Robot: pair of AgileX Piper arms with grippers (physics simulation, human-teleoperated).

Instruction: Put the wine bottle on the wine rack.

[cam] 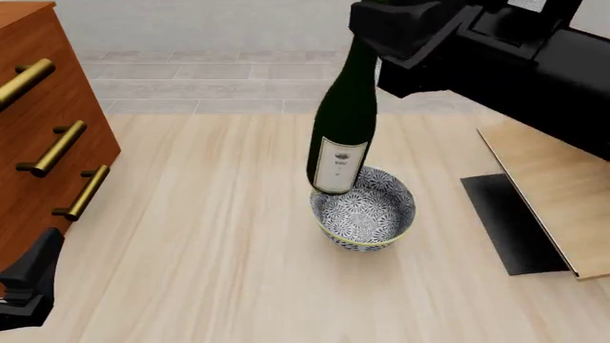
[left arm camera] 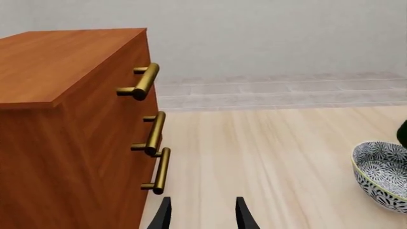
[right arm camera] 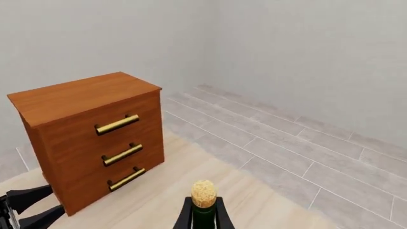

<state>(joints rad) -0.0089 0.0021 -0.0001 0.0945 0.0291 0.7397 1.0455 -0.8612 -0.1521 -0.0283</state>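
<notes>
Cork point(right arm camera: 203, 193) shows only from right wrist; front hides it.

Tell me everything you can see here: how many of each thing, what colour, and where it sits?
Wine bottle: one, dark green with a tan cork and white label, held up tilted above the bowl.
Bowl: one, grey-blue patterned, middle of the table.
Cabinet: one, reddish-brown with three brass handles, at the table's left.
Wine rack: one, pale wood on a black base plate, at the table's right edge, partly hidden.
Table: one, light wood.
Floor: pale grey tiles beyond the table.
Right hand: one, black, closed on the bottle's neck.
Left hand: one, black, open, low beside the cabinet.
</notes>
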